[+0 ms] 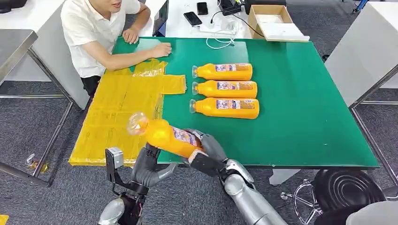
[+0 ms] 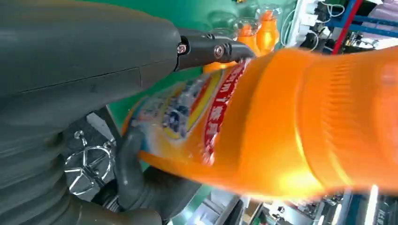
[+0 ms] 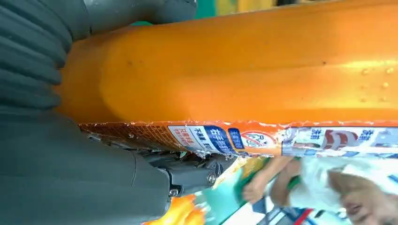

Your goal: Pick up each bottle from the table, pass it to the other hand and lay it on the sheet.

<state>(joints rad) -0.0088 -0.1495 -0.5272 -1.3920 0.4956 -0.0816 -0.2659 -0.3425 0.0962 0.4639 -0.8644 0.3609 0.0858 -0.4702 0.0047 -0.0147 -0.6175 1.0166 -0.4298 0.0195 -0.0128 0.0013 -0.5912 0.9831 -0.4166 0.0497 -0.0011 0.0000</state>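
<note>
Held bottle: low centre of the head view, over the table's near edge, tilted, cap toward the sheet at left.
Right hand: wrapped around the bottle's base end, gripping it.
Left hand: under the bottle's middle, fingers spread open; whether it bears weight, I cannot tell.
Other bottles: three lying in a row, centre of the frame.
Person: upper left, a hand resting at the sheet's far end.
Risk: if the right hand lets go before the left one closes firmly, the bottle may slip off the near edge.
</note>
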